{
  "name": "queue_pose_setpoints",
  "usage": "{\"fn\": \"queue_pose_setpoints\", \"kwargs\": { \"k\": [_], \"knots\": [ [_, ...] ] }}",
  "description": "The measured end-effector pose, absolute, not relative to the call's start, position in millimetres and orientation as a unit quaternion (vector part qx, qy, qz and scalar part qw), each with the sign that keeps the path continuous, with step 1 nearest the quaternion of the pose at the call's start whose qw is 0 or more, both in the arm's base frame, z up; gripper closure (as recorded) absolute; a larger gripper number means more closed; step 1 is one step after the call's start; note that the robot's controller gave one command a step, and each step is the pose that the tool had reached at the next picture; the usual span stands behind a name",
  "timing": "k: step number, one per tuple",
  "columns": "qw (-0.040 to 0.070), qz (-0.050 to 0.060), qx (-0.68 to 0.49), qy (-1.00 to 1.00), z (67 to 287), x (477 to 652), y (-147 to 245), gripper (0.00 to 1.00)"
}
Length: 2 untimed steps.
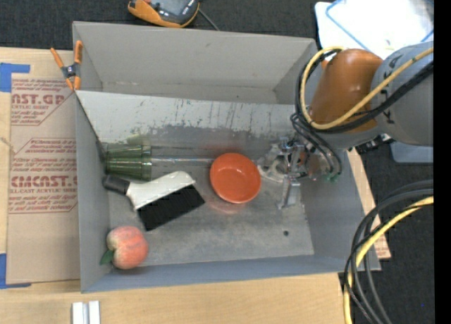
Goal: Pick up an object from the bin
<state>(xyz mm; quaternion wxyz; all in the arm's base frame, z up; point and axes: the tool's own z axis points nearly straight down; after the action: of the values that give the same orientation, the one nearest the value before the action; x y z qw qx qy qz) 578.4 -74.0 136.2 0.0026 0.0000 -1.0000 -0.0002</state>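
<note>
I see the arm reaching in over the right rim of the bin. Its orange cover is looped by a yellow cable. The gripper hangs low at the right of the bin floor, pointing down, with wires bunched just above it. Whether it is released or clenched I cannot tell from this angle (the wrist hardware crowds it), so I will not call it either way.

The thing nearest to it is the bowl: orange, round, upright with its mouth up. It lies about the middle of the floor, a little toward the back wall. The gripper is just beside the bowl's right rim, not over it; whether the two touch I cannot tell.

Left of the bowl lies a brush, a white back over a black block, set at a slant. Its near corner is close to the bowl but apart from it. Behind the brush, by the left wall, lies a dark green thing, ribbed and on its side. A thin rod runs from it rightward toward the back of the bowl. A peach sits alone in the front left corner, well apart from the gripper. The floor under the gripper is scuffed grey metal, with a small dark speck in front of it.
</note>
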Motion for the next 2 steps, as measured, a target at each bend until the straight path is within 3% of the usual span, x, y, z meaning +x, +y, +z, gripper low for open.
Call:
{"fn": "queue_pose_setpoints", "kwargs": {
  "k": [1,2],
  "knots": [
    [-0.001,0.000,0.001,-1.000,139.9,580.5,-73.7,0.00],
    [0.000,-0.001,-0.024,-1.000,69.9,589.1,-6.8,0.00]
  ]
}}
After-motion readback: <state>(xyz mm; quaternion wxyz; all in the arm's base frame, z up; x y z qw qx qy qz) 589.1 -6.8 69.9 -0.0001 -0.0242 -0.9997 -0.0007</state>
